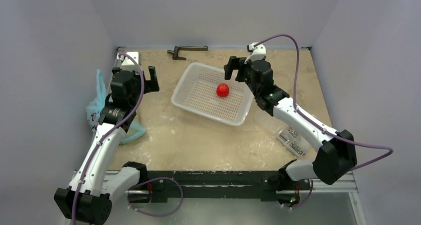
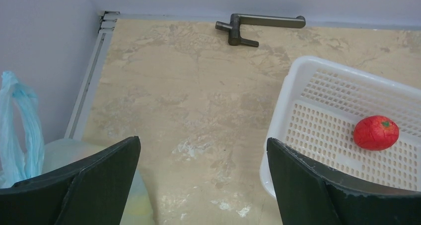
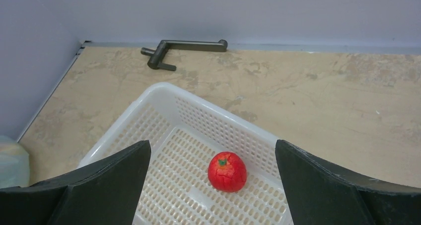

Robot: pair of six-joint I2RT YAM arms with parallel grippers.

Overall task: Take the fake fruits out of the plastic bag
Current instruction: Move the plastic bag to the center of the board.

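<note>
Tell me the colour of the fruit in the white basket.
Red fruit with a green stem mark; best seen from the right wrist.

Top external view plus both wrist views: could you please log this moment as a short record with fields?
bag: thin light blue plastic bag, at the scene's left edge
basket: white perforated plastic basket, mid-scene, holding one small round red fruit
left gripper: open, empty, between bag and basket
right gripper: open, empty, above the basket
fake fruits: one seen outside the bag
</note>
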